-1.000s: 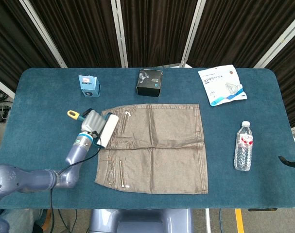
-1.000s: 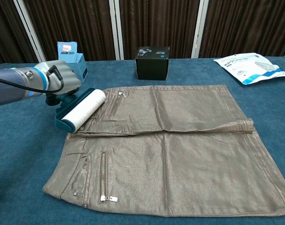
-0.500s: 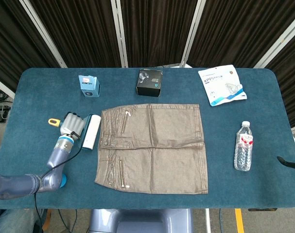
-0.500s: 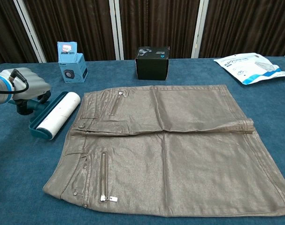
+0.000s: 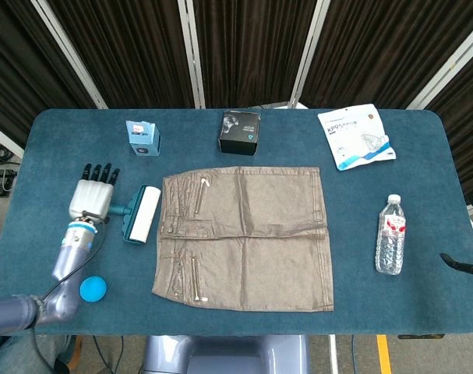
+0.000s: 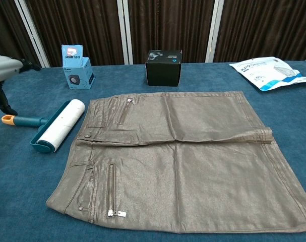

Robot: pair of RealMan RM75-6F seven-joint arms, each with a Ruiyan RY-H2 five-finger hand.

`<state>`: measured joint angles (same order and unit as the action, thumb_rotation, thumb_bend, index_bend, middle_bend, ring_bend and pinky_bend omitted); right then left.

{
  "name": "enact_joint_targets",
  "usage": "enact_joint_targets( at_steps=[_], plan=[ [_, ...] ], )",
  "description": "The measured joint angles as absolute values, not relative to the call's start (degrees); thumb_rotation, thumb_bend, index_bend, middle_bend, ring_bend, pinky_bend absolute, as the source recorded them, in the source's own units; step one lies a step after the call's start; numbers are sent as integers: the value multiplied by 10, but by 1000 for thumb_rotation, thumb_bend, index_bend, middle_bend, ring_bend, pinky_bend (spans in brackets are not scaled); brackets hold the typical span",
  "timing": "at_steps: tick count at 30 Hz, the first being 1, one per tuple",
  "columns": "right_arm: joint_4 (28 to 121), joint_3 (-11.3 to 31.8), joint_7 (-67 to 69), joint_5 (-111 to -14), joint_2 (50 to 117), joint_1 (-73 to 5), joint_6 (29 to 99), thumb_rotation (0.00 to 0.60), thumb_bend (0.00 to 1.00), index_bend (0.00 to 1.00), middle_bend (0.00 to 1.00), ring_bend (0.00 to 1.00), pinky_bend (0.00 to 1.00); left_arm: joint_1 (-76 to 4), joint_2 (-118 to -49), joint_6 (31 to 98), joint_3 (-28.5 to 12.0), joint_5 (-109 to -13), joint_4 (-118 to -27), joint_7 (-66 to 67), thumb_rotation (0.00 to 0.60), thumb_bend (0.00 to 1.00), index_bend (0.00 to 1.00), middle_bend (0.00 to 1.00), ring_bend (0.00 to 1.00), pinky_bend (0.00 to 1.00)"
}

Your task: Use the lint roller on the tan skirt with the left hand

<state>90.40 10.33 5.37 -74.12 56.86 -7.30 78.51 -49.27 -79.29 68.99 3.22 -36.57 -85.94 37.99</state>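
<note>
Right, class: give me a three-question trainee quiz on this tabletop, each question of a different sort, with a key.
1. True or false: the left hand grips the lint roller.
2. The lint roller lies: A) on the tan skirt; B) on the table beside its waistband; C) by the water bottle.
3. Fill in: the black box stands between the blue box and the ____.

Key: 1 false; 2 B; 3 mask packet.
</note>
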Motion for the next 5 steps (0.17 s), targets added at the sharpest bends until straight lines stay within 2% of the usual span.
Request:
enact_joint_targets(
  at_steps=[5],
  plan=[
    [913,103,48,-748,567,-68,802,600,0,0,0,0,0,-398,-755,797,38,-494,-893,218,600,0,0,0,0,0]
  ],
)
